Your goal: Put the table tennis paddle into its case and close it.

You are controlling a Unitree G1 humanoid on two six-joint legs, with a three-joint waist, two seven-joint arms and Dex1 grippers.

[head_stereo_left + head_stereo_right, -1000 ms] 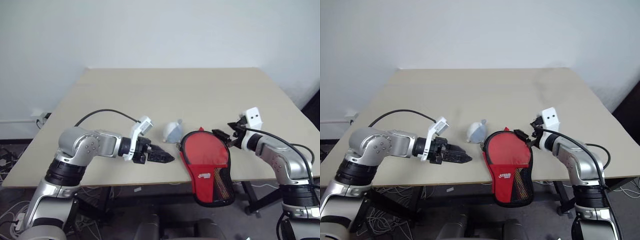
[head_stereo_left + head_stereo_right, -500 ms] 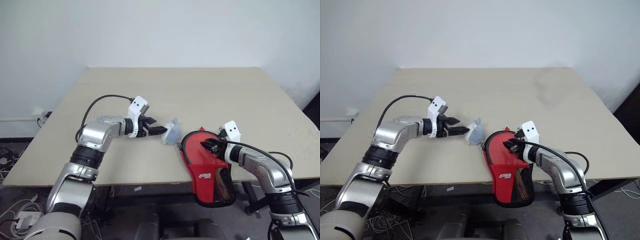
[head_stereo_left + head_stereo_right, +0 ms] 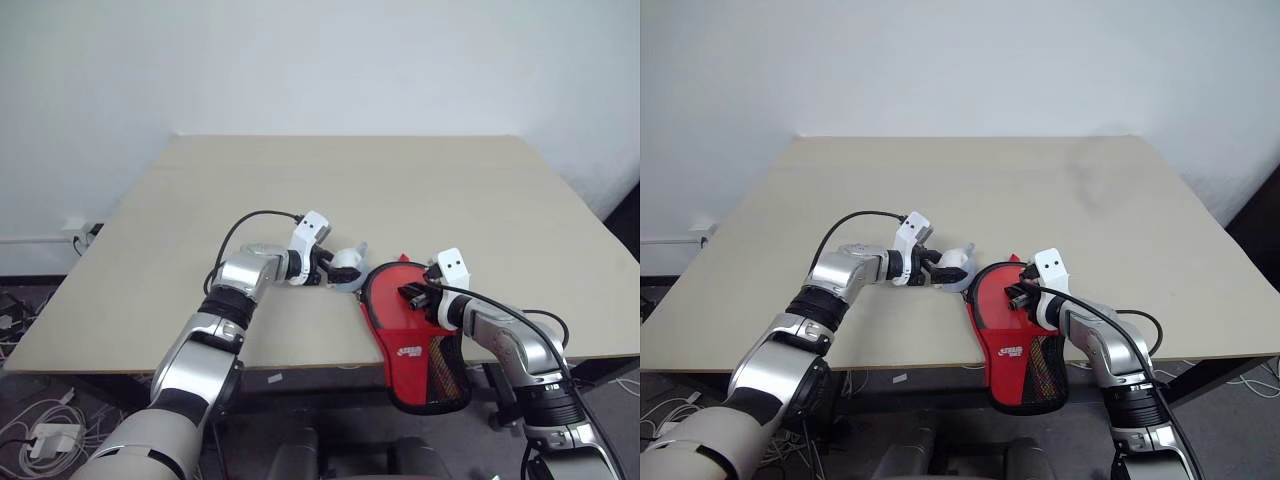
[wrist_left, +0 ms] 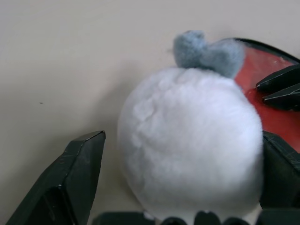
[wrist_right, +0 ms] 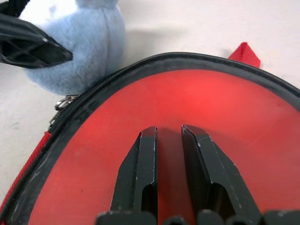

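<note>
Clearing the plush away while we pin the case.

Our left gripper stands wide open around the fluffy white-and-grey plush toy, not yet closed on it; our right gripper, fingers nearly together and holding nothing, presses on the red top of the table tennis paddle case. The paddle lies inside the red, black-rimmed, paddle-shaped soft case, which overhangs the near edge of the beige wooden table. We judge it best to close on the plush gently, carry it well clear of the zipper, and hold the case steady so it cannot slide off the edge.
</note>
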